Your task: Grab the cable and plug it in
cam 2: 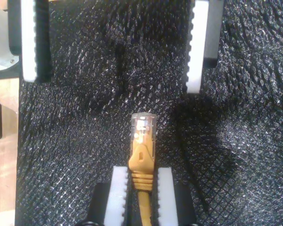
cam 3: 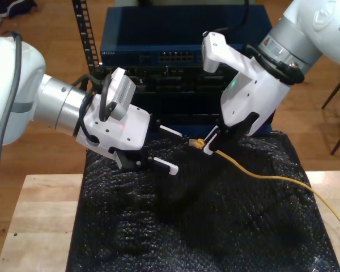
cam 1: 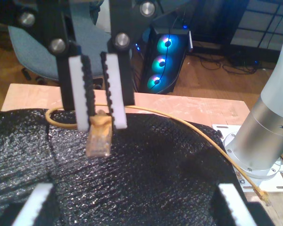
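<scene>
Two arms meet over one black mat that covers most of one wooden table. My second gripper, on the arm at the exterior view's right, is clamped on the single yellow-orange cable just behind its clear plug. In the second wrist view its two white pads squeeze the boot from both sides and the plug sticks out past them, held clear above the mat. My first gripper, on the arm at the exterior view's left, is spread wide with nothing between its two fingers. It faces the plug from close by without touching it. From the clamp the cable runs in one loose curve across the mat toward the exterior view's right edge. The first wrist view shows the cable's other end with a second small plug lying beside a silver arm base. Behind the mat stands one dark blue rack box with a row of ports. The first wrist view also takes in one computer case with three glowing fans and one blue chair.
</scene>
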